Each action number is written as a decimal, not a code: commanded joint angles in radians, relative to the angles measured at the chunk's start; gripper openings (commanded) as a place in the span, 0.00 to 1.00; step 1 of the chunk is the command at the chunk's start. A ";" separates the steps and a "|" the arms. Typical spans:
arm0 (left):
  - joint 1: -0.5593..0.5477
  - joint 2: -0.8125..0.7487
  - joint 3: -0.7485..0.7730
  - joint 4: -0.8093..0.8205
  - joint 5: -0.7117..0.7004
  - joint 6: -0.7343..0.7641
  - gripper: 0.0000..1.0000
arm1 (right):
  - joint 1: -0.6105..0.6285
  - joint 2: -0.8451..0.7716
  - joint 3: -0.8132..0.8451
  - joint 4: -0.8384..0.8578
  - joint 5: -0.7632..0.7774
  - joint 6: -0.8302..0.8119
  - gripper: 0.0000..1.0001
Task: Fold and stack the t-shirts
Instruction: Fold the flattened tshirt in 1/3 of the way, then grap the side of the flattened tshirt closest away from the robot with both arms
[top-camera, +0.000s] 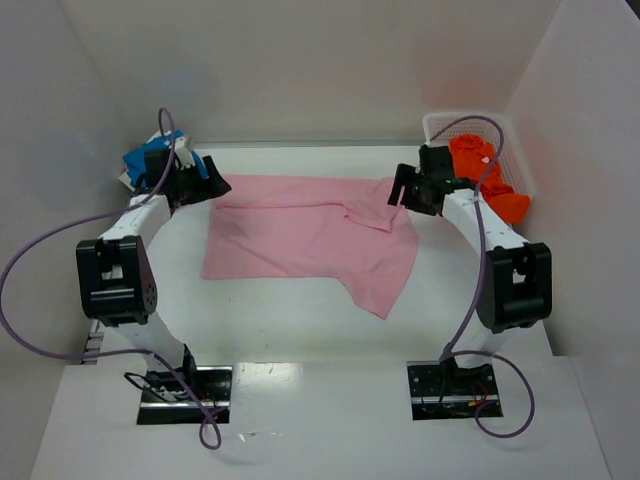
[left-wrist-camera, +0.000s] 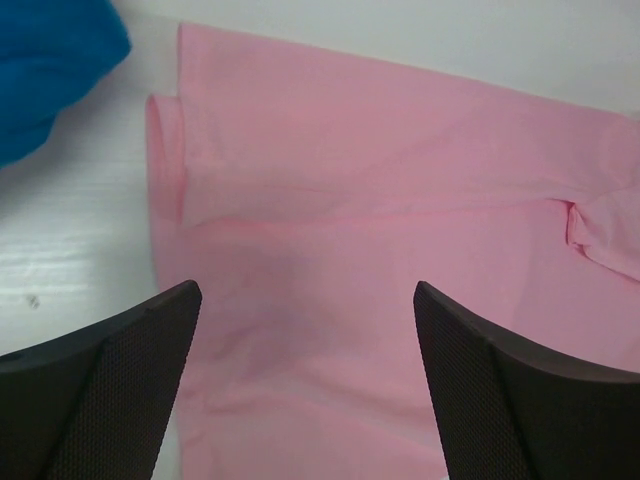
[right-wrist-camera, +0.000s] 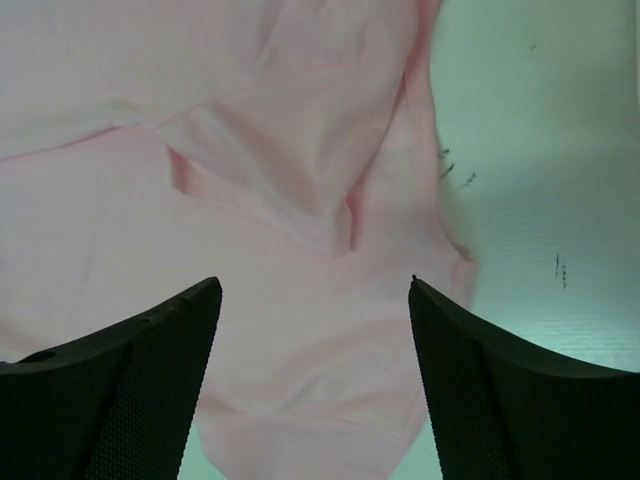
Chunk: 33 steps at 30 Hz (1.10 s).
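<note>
Pink t-shirt (top-camera: 300, 235) lies spread on the worktop (top-camera: 300, 330), partly folded. Its long axis runs side to side, from one arm to the other. All places below are taken from this shirt.

Left pincer (left-wrist-camera: 305, 295): over the shirt's far left corner, jaws wide apart, nothing between them. The cloth is below the fingertips; the wrist view does not show whether they touch it. A narrow fold runs down the left edge just ahead.

Right pincer (right-wrist-camera: 315, 285): over the far right corner, jaws likewise spread and holding nothing. Below it a sleeve lies doubled over and creased. The right edge is just beside the outer finger.

Blue t-shirt (top-camera: 135, 165): bunched, off the far left corner, behind the left pincer.

Orange t-shirt (top-camera: 490, 175): heaped in the basket (top-camera: 440, 122), off the far right corner.

Judgement: each pincer sits at one end of the far edge, so the shirt lies nearward from both. A loose tail trails off the near right corner and the right arm is nearer to it. The near left corner lies flat. Any further fold likely turns on this side-to-side axis. Stacking not yet begun.
</note>
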 joint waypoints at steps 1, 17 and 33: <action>0.004 -0.146 -0.048 -0.024 -0.106 -0.015 0.95 | 0.009 -0.097 -0.084 0.035 0.033 0.005 0.82; -0.074 -0.527 -0.290 -0.292 -0.389 -0.333 1.00 | 0.009 -0.374 -0.388 -0.020 -0.044 0.174 0.97; -0.093 -0.503 -0.419 -0.335 -0.528 -0.528 1.00 | 0.009 -0.420 -0.495 -0.051 -0.034 0.392 1.00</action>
